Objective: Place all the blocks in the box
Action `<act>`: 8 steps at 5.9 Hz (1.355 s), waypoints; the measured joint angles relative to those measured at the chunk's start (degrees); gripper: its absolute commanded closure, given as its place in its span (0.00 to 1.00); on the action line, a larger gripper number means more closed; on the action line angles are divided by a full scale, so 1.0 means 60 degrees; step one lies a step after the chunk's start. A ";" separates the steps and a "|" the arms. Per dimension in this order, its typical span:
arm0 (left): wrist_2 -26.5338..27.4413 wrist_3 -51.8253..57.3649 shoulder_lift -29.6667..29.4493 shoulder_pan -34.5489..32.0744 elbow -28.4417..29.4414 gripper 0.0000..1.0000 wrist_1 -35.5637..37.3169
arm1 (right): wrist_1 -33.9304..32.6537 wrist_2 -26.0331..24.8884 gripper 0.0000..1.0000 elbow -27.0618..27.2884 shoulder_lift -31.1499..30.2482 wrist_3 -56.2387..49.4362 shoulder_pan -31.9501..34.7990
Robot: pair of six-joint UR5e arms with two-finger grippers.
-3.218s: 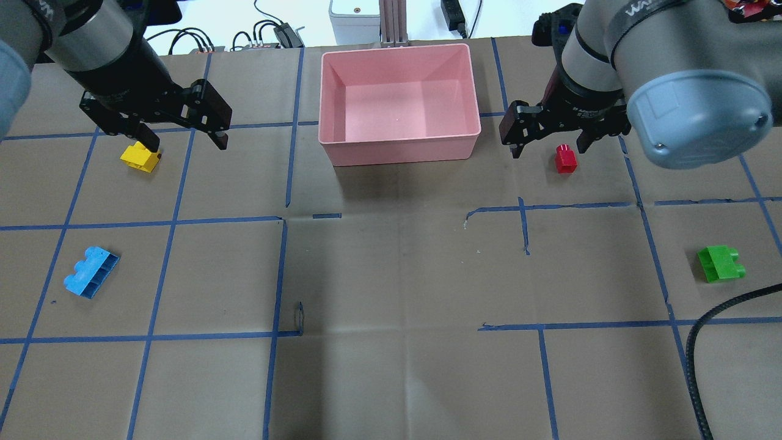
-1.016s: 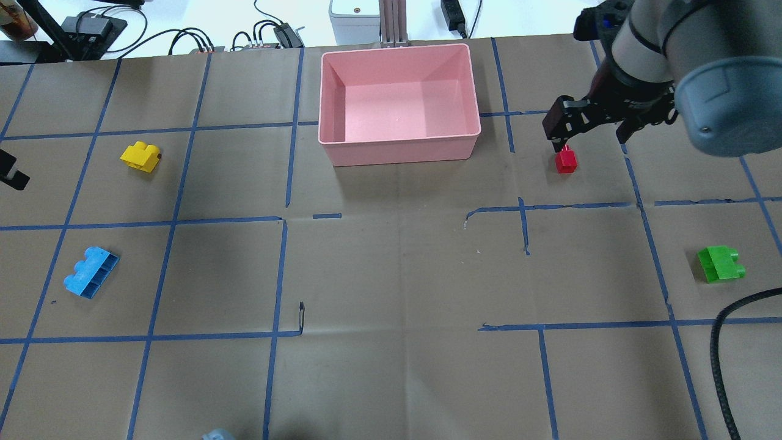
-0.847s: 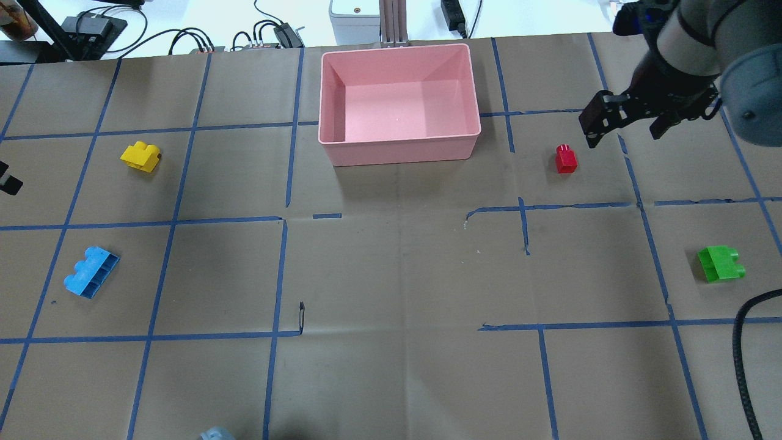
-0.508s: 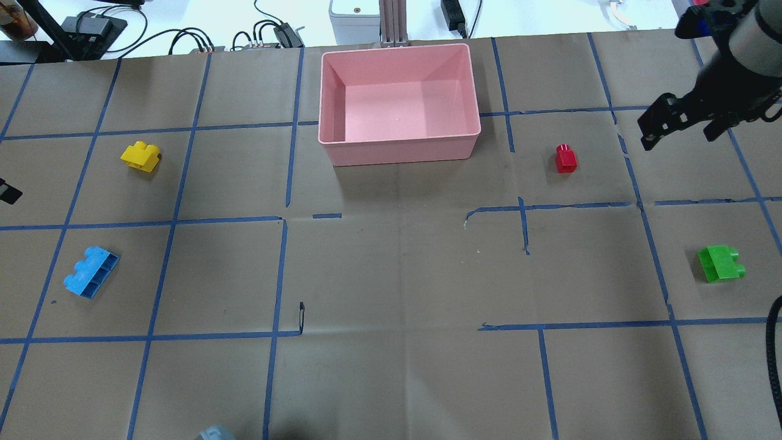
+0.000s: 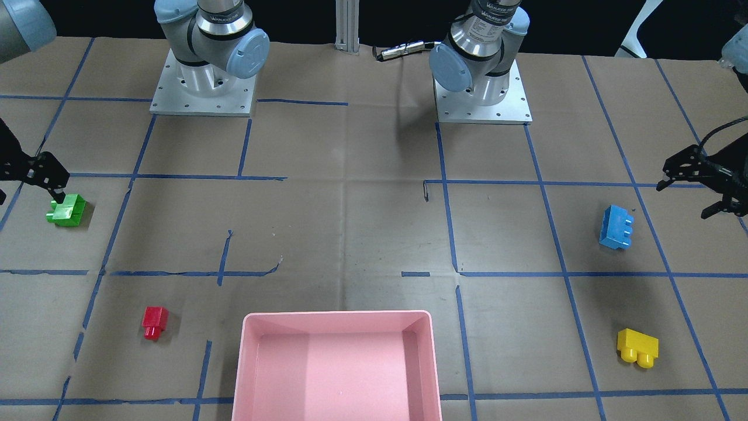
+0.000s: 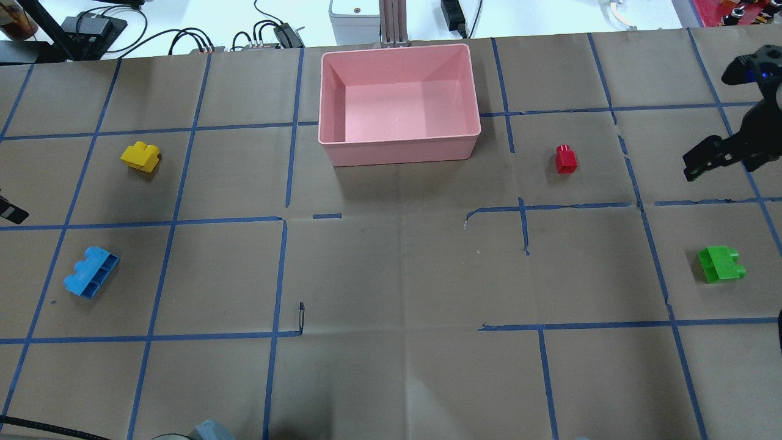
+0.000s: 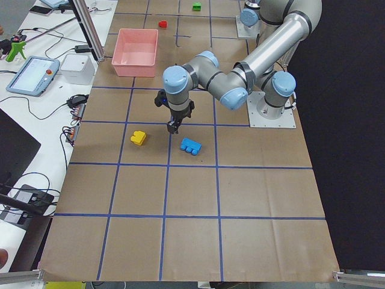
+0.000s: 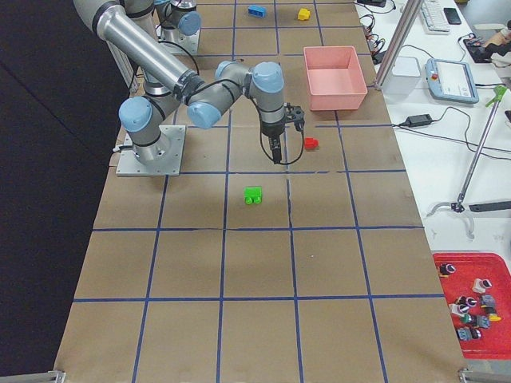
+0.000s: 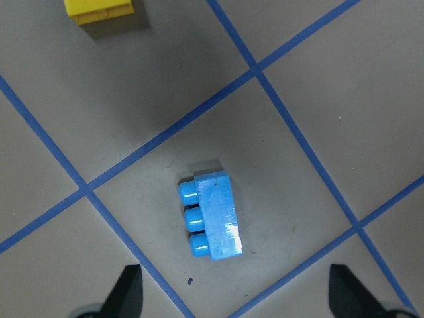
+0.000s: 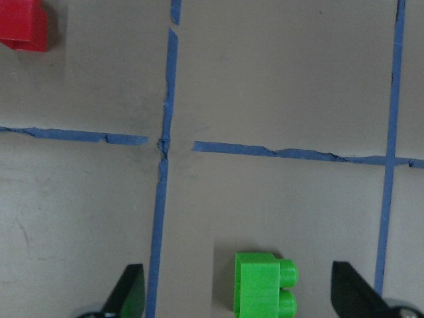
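Note:
The pink box [image 6: 400,150] stands empty at the table's far middle. The yellow block [image 6: 141,157] and the blue block [image 6: 91,280] lie on the left, the red block [image 6: 566,159] and the green block [image 6: 721,264] on the right. My left gripper [image 9: 235,295] is open and empty, high above the blue block [image 9: 211,216]; overhead only one finger [image 6: 12,211] shows. My right gripper [image 10: 238,295] is open and empty, raised between the red block [image 10: 23,25] and the green block [image 10: 265,283]; it also shows overhead [image 6: 730,168].
Brown paper with a blue tape grid covers the table. Cables and a grey unit [image 6: 354,18] lie beyond the far edge behind the box. Both arm bases [image 5: 201,88] stand on the robot's side. A black cable [image 6: 780,324] shows at the right edge.
The left gripper left the yellow block and moved out to the left, over the blue block. The right gripper left the red block and swung right toward the green block. No block moved.

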 measured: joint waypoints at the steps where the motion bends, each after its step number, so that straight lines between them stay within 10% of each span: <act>1: -0.0007 -0.0017 -0.0213 0.0022 -0.0685 0.01 0.1027 | -0.0417 0.0148 0.00 0.0385 0.0247 -0.0357 -0.0466; 4: -0.0039 -0.0111 -0.0781 0.0049 -0.2592 0.02 0.4213 | -0.1164 0.0784 0.00 0.0595 0.1466 -0.0560 -0.1023; 8: -0.0042 -0.0211 -0.1363 0.0314 -0.2954 0.08 0.4645 | -0.1399 0.0130 0.00 0.1217 0.1603 -0.0733 -0.1403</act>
